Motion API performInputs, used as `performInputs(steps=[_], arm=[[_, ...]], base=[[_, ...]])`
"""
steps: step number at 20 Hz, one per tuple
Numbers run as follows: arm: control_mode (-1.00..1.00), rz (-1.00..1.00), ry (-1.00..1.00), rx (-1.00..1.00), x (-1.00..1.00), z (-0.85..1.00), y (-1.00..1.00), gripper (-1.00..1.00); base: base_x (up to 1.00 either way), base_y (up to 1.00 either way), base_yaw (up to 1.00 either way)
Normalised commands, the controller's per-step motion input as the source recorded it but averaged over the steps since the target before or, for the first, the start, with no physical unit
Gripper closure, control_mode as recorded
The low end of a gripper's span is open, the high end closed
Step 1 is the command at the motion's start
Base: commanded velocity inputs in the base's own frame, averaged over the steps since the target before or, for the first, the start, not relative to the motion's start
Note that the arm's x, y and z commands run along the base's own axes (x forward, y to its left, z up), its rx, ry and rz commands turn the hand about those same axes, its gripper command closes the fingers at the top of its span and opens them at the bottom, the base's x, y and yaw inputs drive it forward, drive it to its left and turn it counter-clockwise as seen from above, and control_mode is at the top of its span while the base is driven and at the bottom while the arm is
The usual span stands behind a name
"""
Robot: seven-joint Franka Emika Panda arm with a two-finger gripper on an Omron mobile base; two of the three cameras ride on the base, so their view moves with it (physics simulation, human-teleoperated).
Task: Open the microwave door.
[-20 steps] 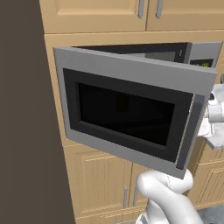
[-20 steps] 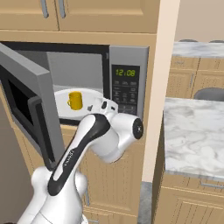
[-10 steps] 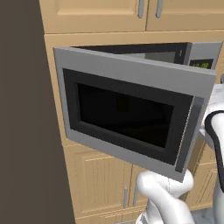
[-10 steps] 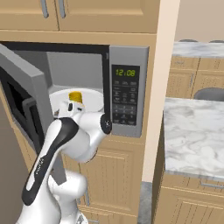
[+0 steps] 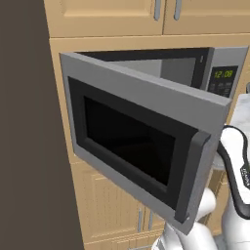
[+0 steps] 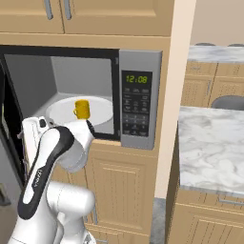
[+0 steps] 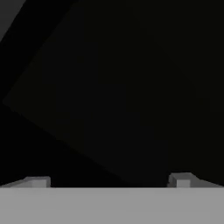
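Note:
The microwave door point(image 5: 128, 142) stands swung far out on its left hinge, its dark window facing the left base camera. Its slim vertical handle point(image 5: 192, 178) sits at the free right edge. In the right base view the door point(image 6: 8, 128) is a dark strip at the left edge, and the microwave point(image 6: 139, 102) shows its light grey cavity. My gripper point(image 7: 109, 182) is open, its two fingertips point(image 7: 39, 181) wide apart with nothing between them, facing a dark surface close ahead. My arm point(image 6: 47, 162) reaches left behind the door's inner side.
A yellow mug point(image 6: 82, 109) stands on the white turntable plate point(image 6: 102, 112) inside the cavity. Tan cabinet doors point(image 6: 121, 188) lie below and above the oven. A dark tall panel point(image 5: 24, 127) is to the left, and a marble counter point(image 6: 209, 147) to the right.
The door has swung further open toward the left. My arm has moved left with it, from in front of the keypad to behind the door's edge.

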Motion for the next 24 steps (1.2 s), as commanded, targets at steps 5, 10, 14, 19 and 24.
performInputs(steps=[5, 10, 14, 19, 24], arm=[[-1.0, 0.42, -0.12, 0.09, -0.5, -0.57, 1.0, -1.0], [-1.0, 0.29, -0.29, 0.11, -0.47, -0.58, 1.0, -1.0], [-1.0, 0.14, -0.4, 0.12, -0.36, -0.33, 1.0, -1.0], [-1.0, 0.0, -0.49, 0.11, -0.2, 0.14, 0.7, -1.0], [-1.0, -0.17, -0.42, 0.15, -0.23, 0.68, -0.38, -1.0]], base=[[0.0, 0.0, 0.0], [0.0, 0.0, 0.0], [0.0, 0.0, 0.0], [0.0, 0.0, 0.0], [0.0, 0.0, 0.0]])
